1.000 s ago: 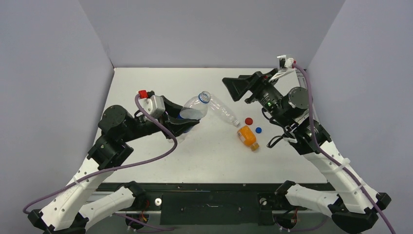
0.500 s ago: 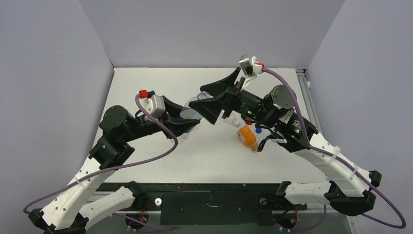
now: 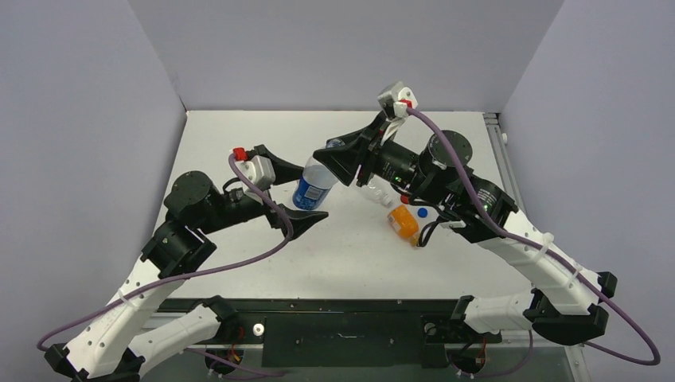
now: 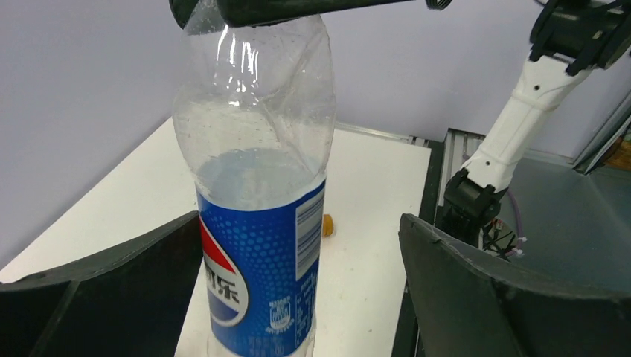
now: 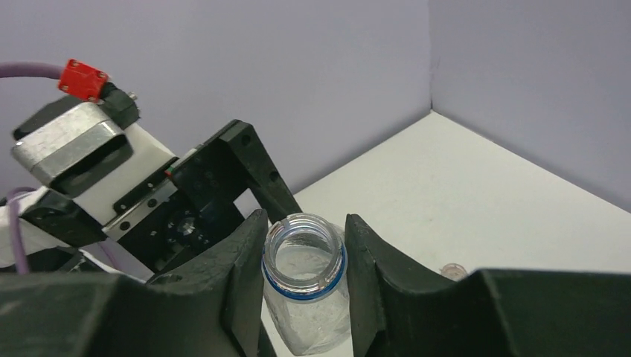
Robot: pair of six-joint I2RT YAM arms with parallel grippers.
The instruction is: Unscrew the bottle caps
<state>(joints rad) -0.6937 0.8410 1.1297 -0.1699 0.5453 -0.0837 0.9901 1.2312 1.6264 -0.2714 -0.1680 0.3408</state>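
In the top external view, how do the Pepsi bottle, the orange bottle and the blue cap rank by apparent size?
Largest: Pepsi bottle.
Middle: orange bottle.
Smallest: blue cap, clearly tiny next to the orange bottle.

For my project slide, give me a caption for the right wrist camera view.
Right gripper closed around the neck of an upright, uncapped clear bottle with a blue neck ring.

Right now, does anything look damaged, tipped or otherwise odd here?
The Pepsi bottle is dented and creased in its clear upper half, just below where the right gripper clamps its open neck. The orange bottle lies on its side on the table. No spill shows.
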